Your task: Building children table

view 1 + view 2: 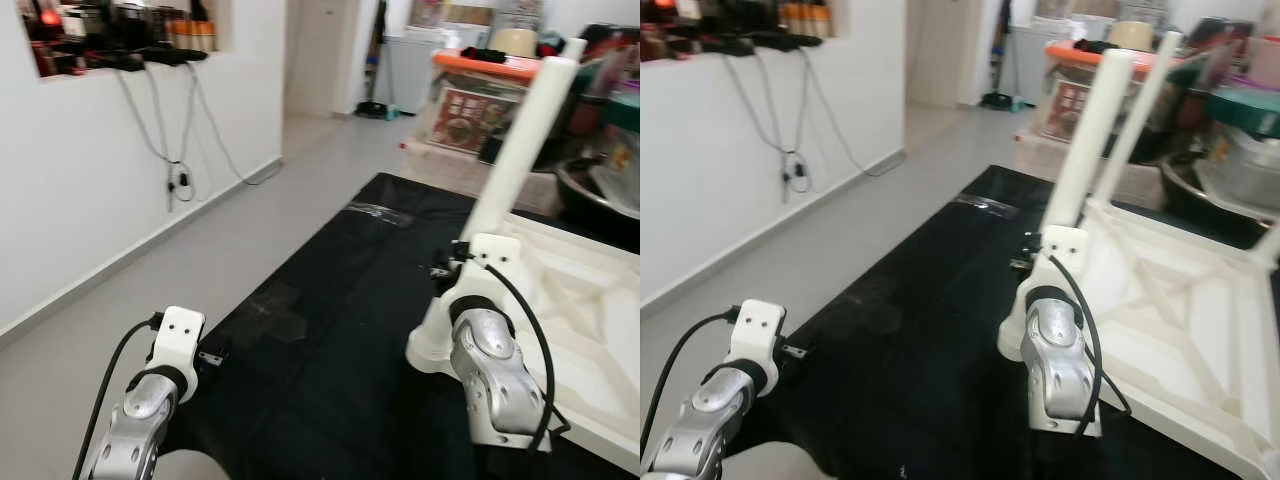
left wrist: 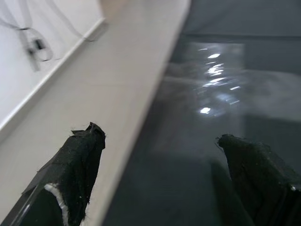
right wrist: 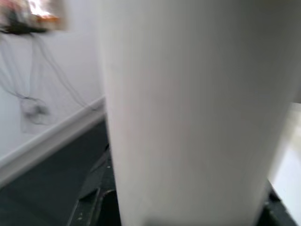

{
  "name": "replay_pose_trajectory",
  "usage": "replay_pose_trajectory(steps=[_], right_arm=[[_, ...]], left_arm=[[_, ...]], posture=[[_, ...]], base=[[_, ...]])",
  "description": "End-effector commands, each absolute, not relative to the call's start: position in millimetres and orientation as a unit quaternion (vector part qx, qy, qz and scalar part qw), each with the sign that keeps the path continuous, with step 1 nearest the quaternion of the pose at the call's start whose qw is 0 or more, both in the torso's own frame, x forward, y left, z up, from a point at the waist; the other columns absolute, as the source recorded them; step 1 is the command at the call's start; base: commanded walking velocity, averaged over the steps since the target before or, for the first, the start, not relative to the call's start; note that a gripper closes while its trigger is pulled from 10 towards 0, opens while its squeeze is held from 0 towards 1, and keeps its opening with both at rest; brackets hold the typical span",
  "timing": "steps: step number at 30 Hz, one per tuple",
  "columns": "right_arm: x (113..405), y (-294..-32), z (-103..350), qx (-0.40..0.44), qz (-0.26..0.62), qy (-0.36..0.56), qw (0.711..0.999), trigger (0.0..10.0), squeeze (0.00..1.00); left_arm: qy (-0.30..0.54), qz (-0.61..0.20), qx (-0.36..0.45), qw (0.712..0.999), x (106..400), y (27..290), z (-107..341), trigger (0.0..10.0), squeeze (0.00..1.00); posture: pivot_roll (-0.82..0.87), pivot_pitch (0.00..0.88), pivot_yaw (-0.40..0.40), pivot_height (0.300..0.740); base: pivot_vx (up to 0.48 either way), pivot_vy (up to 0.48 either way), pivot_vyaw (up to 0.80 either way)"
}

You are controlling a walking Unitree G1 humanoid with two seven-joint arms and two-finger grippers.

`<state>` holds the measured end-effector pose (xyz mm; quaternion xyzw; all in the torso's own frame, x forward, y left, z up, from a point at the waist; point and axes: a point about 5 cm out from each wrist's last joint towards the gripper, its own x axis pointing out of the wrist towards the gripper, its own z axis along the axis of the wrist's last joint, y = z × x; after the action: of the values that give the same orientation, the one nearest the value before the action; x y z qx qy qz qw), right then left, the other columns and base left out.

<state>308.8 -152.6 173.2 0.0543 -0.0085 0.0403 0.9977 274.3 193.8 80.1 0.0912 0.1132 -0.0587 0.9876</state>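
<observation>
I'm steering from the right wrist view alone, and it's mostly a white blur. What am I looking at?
Observer: A white table leg, rising from the near corner of an upturned white children's table.
Operator: Any other leg up?
Observer: Yes, a second leg rises just behind it.
Operator: Where is the left tool?
Observer: The left tool is open and empty, above the edge of the black mat.
</observation>
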Motion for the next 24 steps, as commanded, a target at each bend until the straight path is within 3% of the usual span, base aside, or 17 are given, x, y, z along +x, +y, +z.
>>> replay_pose_trajectory(steps=[1,2,4,5,6,8,9,10,12,13,14,15,17,20,21,22,24], right_arm=[[310.8,-119.2,173.9,0.096,0.178,0.003,0.979,10.0,1.00],[310.8,-119.2,173.9,0.096,0.178,0.003,0.979,10.0,1.00],[307.3,-103.3,186.3,0.071,0.328,-0.002,0.942,10.0,1.00],[305.4,-101.8,188.8,0.051,0.361,-0.010,0.931,10.0,0.00],[305.4,-101.8,188.8,0.051,0.361,-0.010,0.931,10.0,0.00],[300.5,-96.8,196.7,0.011,0.469,-0.037,0.882,10.0,0.00],[300.5,-96.8,196.7,0.011,0.469,-0.037,0.882,10.0,0.00],[289.3,-87.0,201.4,-0.001,0.571,-0.045,0.820,10.0,0.00],[285.8,-84.0,201.7,0.000,0.594,-0.044,0.803,10.0,0.00],[278.9,-78.4,197.8,-0.006,0.627,-0.046,0.778,3.6,0.00],[278.9,-78.4,197.8,-0.006,0.627,-0.046,0.778,3.6,0.00],[275.7,-76.7,196.0,-0.005,0.641,-0.048,0.766,0.7,0.00],[270.9,-76.4,196.7,0.017,0.658,-0.043,0.752,0.0,0.00],[269.2,-78.8,190.6,0.023,0.649,-0.032,0.760,0.0,0.00],[289.6,-81.6,180.4,0.018,0.547,-0.011,0.837,0.0,0.00],[303.1,-84.9,172.4,0.012,0.472,0.006,0.881,0.0,0.00],[311.3,-87.0,167.5,0.008,0.424,0.017,0.905,0.0,0.00]], left_arm=[[0.112,-0.065,0.091,0.987,274.2,189.1,80.2,10.0,0.00],[0.112,-0.065,0.091,0.987,274.2,189.1,80.2,10.0,0.00],[0.111,-0.063,0.092,0.988,275.7,192.0,81.3,10.0,0.00],[0.111,-0.062,0.093,0.988,276.3,193.3,80.9,10.0,0.00],[0.111,-0.062,0.093,0.988,276.3,193.3,80.9,10.0,0.00],[0.110,-0.059,0.095,0.988,278.5,194.5,81.3,10.0,0.00],[0.110,-0.059,0.095,0.988,278.5,194.5,81.3,10.0,0.00],[0.105,-0.059,0.093,0.988,279.3,192.9,83.6,10.0,0.00],[0.104,-0.060,0.091,0.989,279.1,192.2,84.4,10.0,0.00],[0.105,-0.057,0.093,0.988,277.6,192.3,83.3,10.0,0.00],[0.105,-0.057,0.093,0.988,277.6,192.3,83.3,10.0,0.00],[0.106,-0.055,0.094,0.988,276.8,192.7,83.1,10.0,0.00],[0.104,-0.051,0.092,0.989,275.5,196.2,85.5,10.0,0.00],[0.109,-0.045,0.097,0.988,271.6,202.3,82.8,10.0,0.00],[0.112,-0.044,0.100,0.988,270.1,204.2,80.7,10.0,0.00],[0.114,-0.043,0.101,0.987,269.3,205.6,79.4,10.0,0.00],[0.115,-0.043,0.101,0.987,269.1,206.1,78.8,10.0,0.00]], posture=[[0.07,0.000,-0.055,0.740],[0.07,0.000,-0.055,0.740],[0.07,0.000,-0.056,0.740],[0.07,0.000,-0.056,0.740],[0.07,0.000,-0.056,0.740],[0.09,0.000,-0.072,0.740],[0.09,0.000,-0.072,0.740],[0.10,0.000,-0.074,0.740],[0.10,0.000,-0.074,0.740],[0.12,0.000,-0.089,0.740],[0.12,0.000,-0.089,0.740],[0.12,0.000,-0.090,0.740],[0.13,0.000,-0.090,0.740],[0.12,0.000,-0.084,0.740],[0.10,0.000,-0.077,0.740],[0.10,0.000,-0.076,0.740],[0.10,0.000,-0.076,0.740]], base=[[0.000,0.000,0.00],[0.000,0.000,0.00],[0.000,0.000,0.00],[0.000,0.000,0.00],[0.000,0.000,0.00],[0.000,0.000,0.00],[0.000,0.000,0.00],[0.000,0.000,0.00],[0.000,0.000,0.00],[0.000,0.000,0.00],[0.000,0.000,0.00],[0.000,0.000,0.00],[0.000,0.000,0.00],[0.000,0.000,0.00],[0.000,0.000,0.00],[0.000,0.000,0.00],[0.000,0.000,0.00]])
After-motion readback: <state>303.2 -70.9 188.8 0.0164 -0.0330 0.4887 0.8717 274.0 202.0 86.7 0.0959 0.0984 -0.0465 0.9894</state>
